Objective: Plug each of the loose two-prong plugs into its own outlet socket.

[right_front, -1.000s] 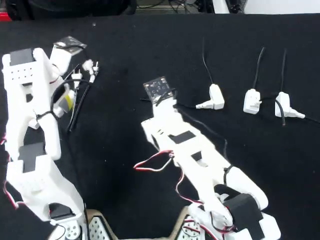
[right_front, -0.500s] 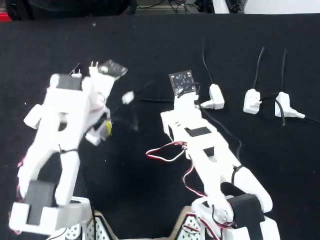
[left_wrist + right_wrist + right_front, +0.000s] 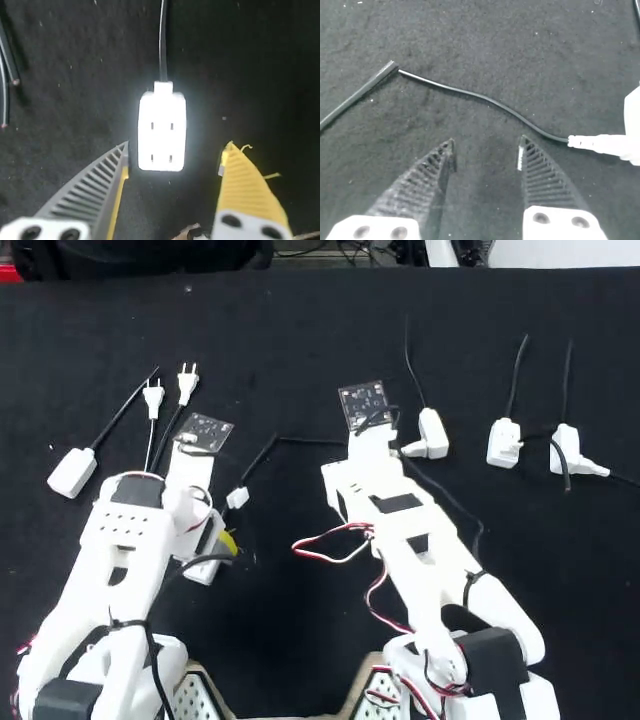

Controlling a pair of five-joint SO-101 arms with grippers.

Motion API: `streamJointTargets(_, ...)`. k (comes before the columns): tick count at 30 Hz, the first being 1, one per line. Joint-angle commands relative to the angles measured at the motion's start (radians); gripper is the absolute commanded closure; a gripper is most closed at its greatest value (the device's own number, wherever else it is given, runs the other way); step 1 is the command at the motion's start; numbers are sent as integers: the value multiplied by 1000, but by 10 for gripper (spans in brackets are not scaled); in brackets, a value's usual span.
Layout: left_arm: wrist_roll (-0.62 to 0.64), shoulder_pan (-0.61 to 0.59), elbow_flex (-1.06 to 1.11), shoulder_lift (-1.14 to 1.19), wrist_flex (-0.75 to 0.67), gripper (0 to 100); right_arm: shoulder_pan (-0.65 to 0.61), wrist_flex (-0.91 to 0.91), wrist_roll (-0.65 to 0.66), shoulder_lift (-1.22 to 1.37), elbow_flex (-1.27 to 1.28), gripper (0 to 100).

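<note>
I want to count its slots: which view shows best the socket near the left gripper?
The left wrist view: the socket faces the camera, its four slots plain. The high view gives a small white block, slots unreadable.

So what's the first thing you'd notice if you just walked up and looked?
Probably the big white left arm and right arm, side by side on the black table. Next comes the white outlet block with its four slots, lying just in front of the open left end effector. Then there are the two loose two-prong plugs, lying next to each other on the far left part of the table.
</note>
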Motion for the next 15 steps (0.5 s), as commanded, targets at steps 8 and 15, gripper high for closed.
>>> streamJointTargets(8, 8, -340, 22, 25, -290, 708, 12, -23, 0, -31, -28, 817)
streamJointTargets(15, -74, -367, 185, 92, -411, 708, 20, -23, -3, -33, -36, 818)
